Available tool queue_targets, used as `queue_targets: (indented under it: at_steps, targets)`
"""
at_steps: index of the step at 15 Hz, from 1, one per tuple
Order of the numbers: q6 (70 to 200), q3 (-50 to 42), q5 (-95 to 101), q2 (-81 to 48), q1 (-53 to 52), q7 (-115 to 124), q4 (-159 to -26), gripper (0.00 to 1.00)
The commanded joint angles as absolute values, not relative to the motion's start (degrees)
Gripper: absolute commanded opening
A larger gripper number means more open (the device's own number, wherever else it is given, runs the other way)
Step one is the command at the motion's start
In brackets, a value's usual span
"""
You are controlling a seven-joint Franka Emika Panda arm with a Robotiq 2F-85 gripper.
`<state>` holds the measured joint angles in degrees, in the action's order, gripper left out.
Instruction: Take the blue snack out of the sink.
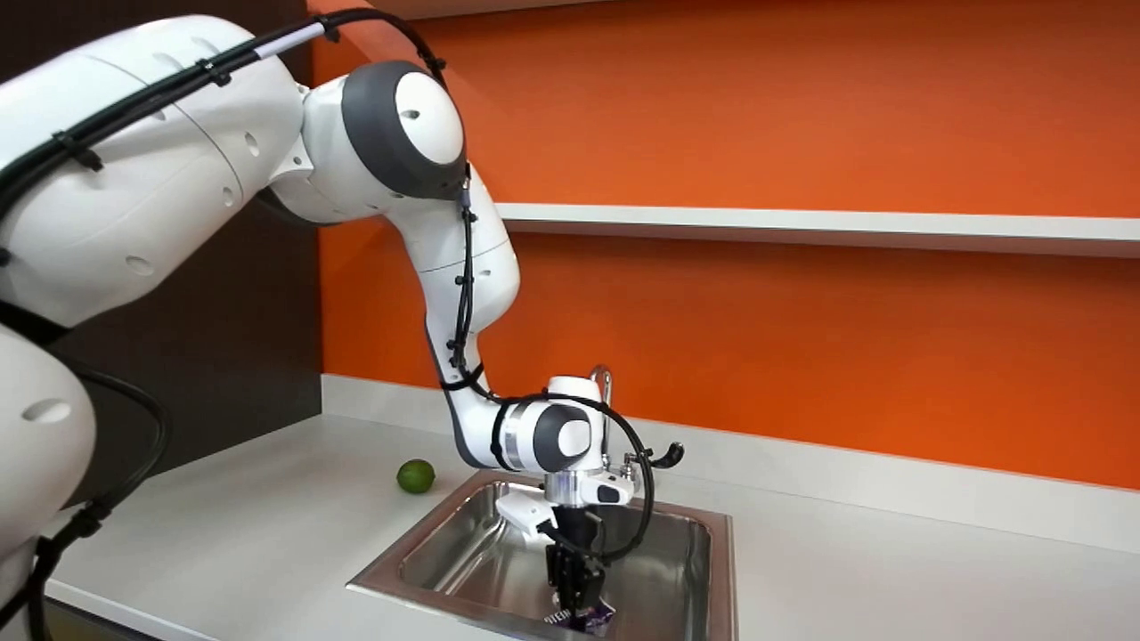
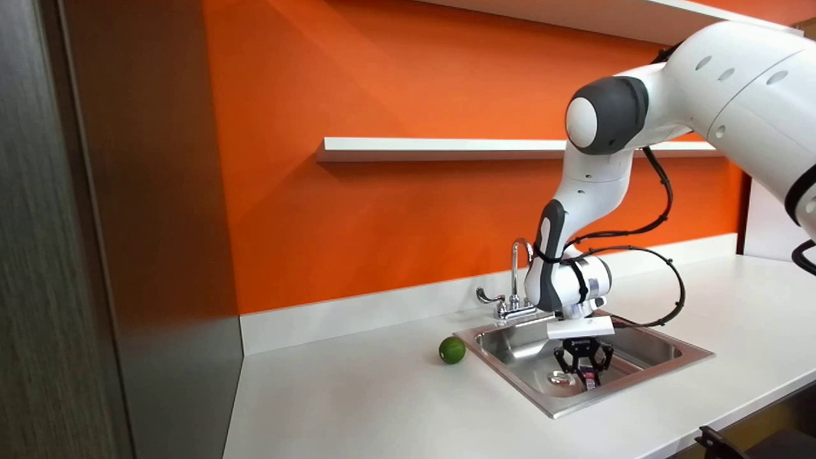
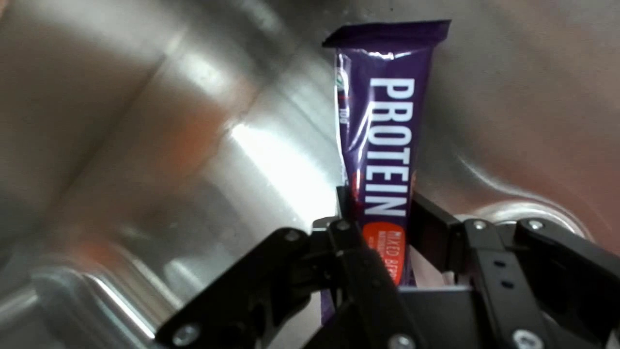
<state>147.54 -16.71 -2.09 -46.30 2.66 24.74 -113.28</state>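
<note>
A green fruit (image 2: pixel 452 350) rests on the counter (image 2: pixel 357 408), and a shelf (image 2: pixel 440 145) crosses the orange wall (image 2: pixel 382 223) above a faucet (image 2: pixel 514 298).

A glossy purple-wrapped snack bar (image 3: pixel 387 121), printed PROTEIN in white with a rounded red label (image 3: pixel 391 245) nearer, is clamped between the two fingers of a black metal gripper (image 3: pixel 380 208), one against each side. The gripper partly hides its near part. Around it gleams a stainless-steel sink (image 3: pixel 489 92); at right shows a bright curved metal rim (image 3: pixel 537 208), partly hidden.
</note>
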Motion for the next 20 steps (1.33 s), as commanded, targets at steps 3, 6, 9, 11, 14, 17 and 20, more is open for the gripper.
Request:
queue_targets:
  at_steps: [3,6,9,11,14,17,20]
  targets:
    - [147.85,-18.29,-1.19,-38.73,-0.5,25.66,-117.21,0.07]
    - [148.05,-18.29,-0.76,-34.99,-1.36,25.42,-119.28,0.07]
    - [147.89,-17.78,-0.02,-30.15,-1.95,24.44,-122.32,0.07]
    - [147.55,-17.44,1.01,-26.58,-2.42,23.67,-124.53,0.07]
    - [146.23,-17.13,5.16,-20.79,-4.09,22.65,-128.0,0.07]
    - [144.77,-15.87,10.49,-16.11,-5.7,22.26,-130.82,0.07]
    - [142.88,-12.69,14.59,-13.6,-6.64,20.75,-132.43,0.07]
